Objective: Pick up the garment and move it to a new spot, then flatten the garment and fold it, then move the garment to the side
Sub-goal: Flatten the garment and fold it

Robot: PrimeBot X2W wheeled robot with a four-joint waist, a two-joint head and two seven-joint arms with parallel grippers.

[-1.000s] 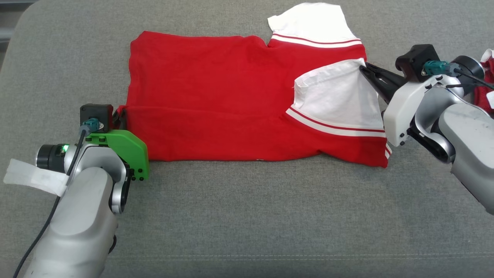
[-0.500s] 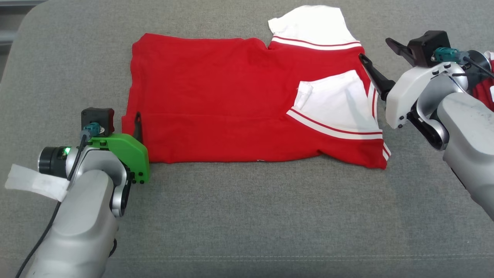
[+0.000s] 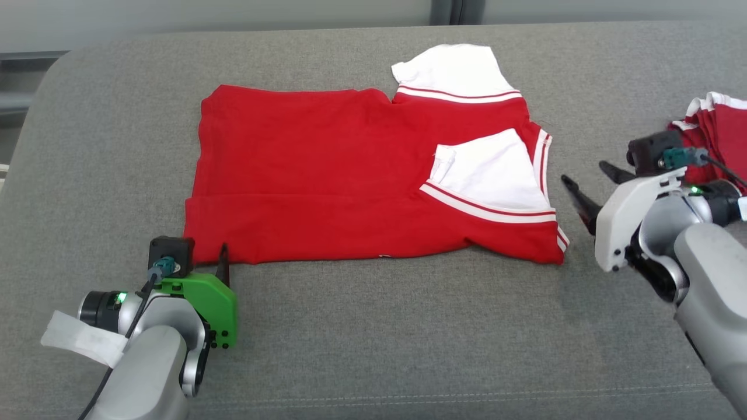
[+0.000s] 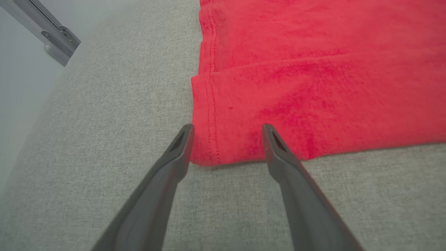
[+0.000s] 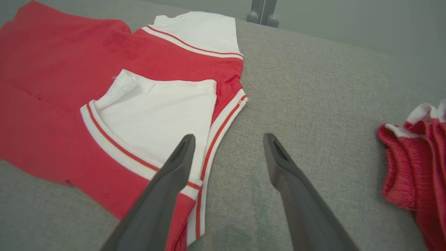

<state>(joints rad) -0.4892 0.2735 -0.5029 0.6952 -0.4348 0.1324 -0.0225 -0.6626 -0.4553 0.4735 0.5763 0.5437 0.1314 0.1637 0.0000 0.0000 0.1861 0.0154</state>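
A grey fabric-covered tabletop point(image 3: 373, 350) fills the scene, with a pale wall behind its far edge. The garment point(image 3: 327, 181), a red shirt with white sleeves, lies spread flat across the middle of it, hem to the left and shoulders to the right. Its near long edge is turned over onto the body as a band. A second bundle of red cloth point(image 3: 715, 128) sits well apart at the far right. The left gripper point(image 3: 201, 259) is at the shirt's near left corner. In the left wrist view its jaws stand apart on either side of the hem corner point(image 4: 205, 139) and clamp nothing. Whether they touch the cloth I cannot tell. The right gripper point(image 3: 583, 172) is just off the shirt's right edge, clear of the cloth, its jaws also apart and empty. The near sleeve point(image 3: 490, 172) lies folded onto the red body, while the far sleeve point(image 3: 449, 67) sticks out past the far edge. This looks like the folding step, with one lengthwise fold laid down and both sides let go. The next move probably calls for both arms to reach the near edge, one at the hem corner and one at the corner below the near sleeve. They would pinch that edge and move it evenly.
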